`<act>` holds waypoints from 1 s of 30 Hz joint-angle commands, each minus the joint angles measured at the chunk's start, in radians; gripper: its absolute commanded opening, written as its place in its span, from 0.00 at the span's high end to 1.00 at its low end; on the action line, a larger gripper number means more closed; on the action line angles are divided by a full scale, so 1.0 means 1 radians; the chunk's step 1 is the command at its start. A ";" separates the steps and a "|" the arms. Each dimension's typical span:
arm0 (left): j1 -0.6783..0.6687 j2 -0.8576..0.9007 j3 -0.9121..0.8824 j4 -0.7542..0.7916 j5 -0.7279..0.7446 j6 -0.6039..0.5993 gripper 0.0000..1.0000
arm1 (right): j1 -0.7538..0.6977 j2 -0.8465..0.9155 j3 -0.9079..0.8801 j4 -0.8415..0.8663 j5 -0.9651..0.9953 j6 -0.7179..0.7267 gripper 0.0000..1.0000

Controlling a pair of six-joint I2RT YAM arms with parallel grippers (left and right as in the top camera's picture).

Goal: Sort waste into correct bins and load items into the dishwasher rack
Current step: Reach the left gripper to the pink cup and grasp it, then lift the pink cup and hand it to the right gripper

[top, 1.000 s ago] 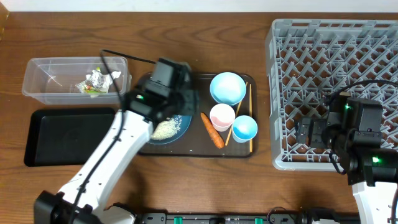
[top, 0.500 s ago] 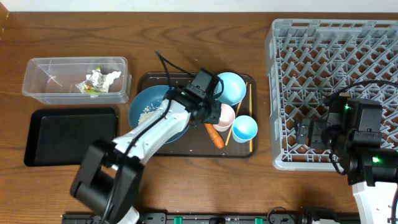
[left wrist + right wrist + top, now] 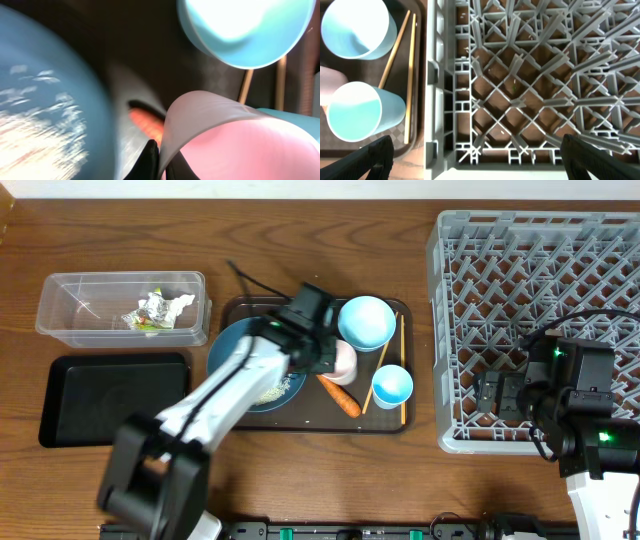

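Note:
My left gripper (image 3: 328, 358) is shut on the rim of the small pinkish-white cup (image 3: 345, 361), one finger inside and one outside the wall (image 3: 240, 145). The cup is being lifted off the brown serving tray between the dark blue plate (image 3: 235, 360) with rice (image 3: 268, 390) and the pale blue bowl (image 3: 365, 321). An orange carrot (image 3: 341, 394) lies just below it. The light blue cup (image 3: 392, 386) and chopsticks (image 3: 402, 370) are to the right. My right gripper (image 3: 477, 160) stands open over the near left corner of the grey dishwasher rack (image 3: 540, 280).
A clear tub (image 3: 70, 305) holding crumpled foil (image 3: 157, 310) stands at the far left, with a shallow black tray (image 3: 110, 398) in front of it. The brown serving tray (image 3: 300, 425) lies between these bins and the rack.
My left arm swung from over the plate to the pinkish-white cup and its jaws closed on the rim. The cup has shifted slightly left. The right arm has not moved.

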 commanded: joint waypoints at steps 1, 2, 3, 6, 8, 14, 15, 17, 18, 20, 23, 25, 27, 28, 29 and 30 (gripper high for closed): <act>0.057 -0.133 0.040 -0.020 0.064 0.008 0.94 | 0.009 -0.002 0.018 -0.003 -0.008 0.002 0.01; 0.079 -0.162 0.039 -0.019 0.120 0.008 0.94 | 0.009 -0.002 0.018 0.001 -0.008 0.002 0.01; 0.103 -0.188 0.039 -0.015 0.195 0.002 0.94 | 0.009 -0.002 0.018 0.011 -0.012 0.002 0.01; 0.185 -0.230 0.039 0.008 0.472 -0.071 0.94 | 0.009 -0.002 0.018 0.077 -0.168 -0.069 0.01; 0.229 -0.228 0.039 0.024 0.657 -0.137 0.94 | 0.009 0.006 0.018 0.154 -0.400 -0.170 0.01; 0.274 -0.159 0.038 0.055 1.067 -0.216 0.94 | 0.012 0.104 0.018 0.306 -1.030 -0.377 0.01; 0.274 -0.148 0.037 0.051 1.095 -0.216 0.94 | 0.016 0.123 0.018 0.315 -1.099 -0.402 0.01; 0.272 -0.126 0.036 0.040 1.134 -0.216 0.94 | 0.029 0.161 0.018 0.327 -1.193 -0.439 0.01; 0.269 -0.114 0.036 0.037 1.158 -0.216 0.94 | 0.037 0.179 0.018 0.335 -1.223 -0.459 0.01; 0.269 -0.099 0.036 0.037 1.201 -0.216 0.94 | 0.053 0.207 0.017 0.349 -1.252 -0.488 0.01; 0.269 -0.092 0.036 0.035 1.228 -0.220 0.94 | 0.092 0.242 0.018 0.388 -1.257 -0.503 0.01; 0.269 -0.092 0.036 0.035 1.228 -0.227 0.94 | 0.117 0.259 0.017 0.425 -1.257 -0.502 0.01; 0.269 -0.092 0.036 0.033 1.228 -0.232 0.94 | 0.138 0.269 0.017 0.459 -1.257 -0.502 0.01; 0.266 -0.092 0.036 0.033 1.228 -0.239 0.94 | 0.148 0.273 0.018 0.476 -1.253 -0.502 0.01; 0.260 -0.092 0.036 0.033 1.228 -0.243 0.94 | 0.159 0.277 0.017 0.492 -1.242 -0.502 0.01; 0.253 -0.092 0.036 0.033 1.228 -0.246 0.94 | 0.169 0.279 0.017 0.505 -1.223 -0.502 0.01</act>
